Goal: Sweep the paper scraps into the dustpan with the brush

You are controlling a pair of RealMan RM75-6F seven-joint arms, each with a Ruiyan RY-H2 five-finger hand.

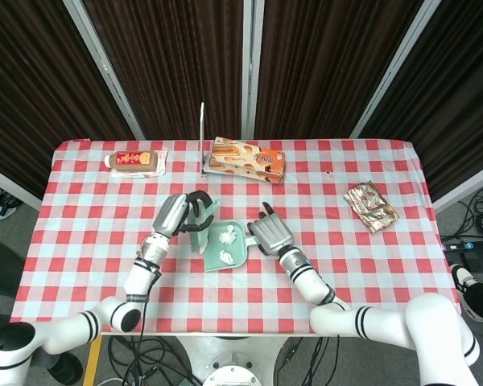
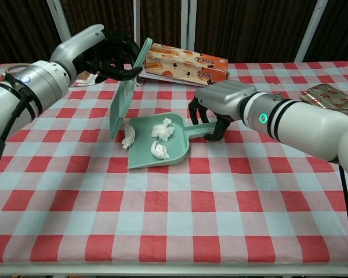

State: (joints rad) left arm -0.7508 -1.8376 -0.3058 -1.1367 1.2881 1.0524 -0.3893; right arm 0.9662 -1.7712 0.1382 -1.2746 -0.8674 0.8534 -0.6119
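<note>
While your left hand (image 2: 107, 55) gripped the brush (image 2: 123, 98) tilted beside one scrap (image 2: 128, 136), your right hand (image 2: 216, 107) clasped the dustpan (image 2: 162, 141) handle.

two scraps (image 2: 161, 139) in dustpan (image 2: 182, 152), one scrap (image 2: 128, 136) left beside it

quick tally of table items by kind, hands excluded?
Paper scraps: 3 — two in the dustpan, one at its edge
Brush: 1
Dustpan: 1
Snack box: 1
Foil packet: 1
Bottle: 1
Total: 8
</note>
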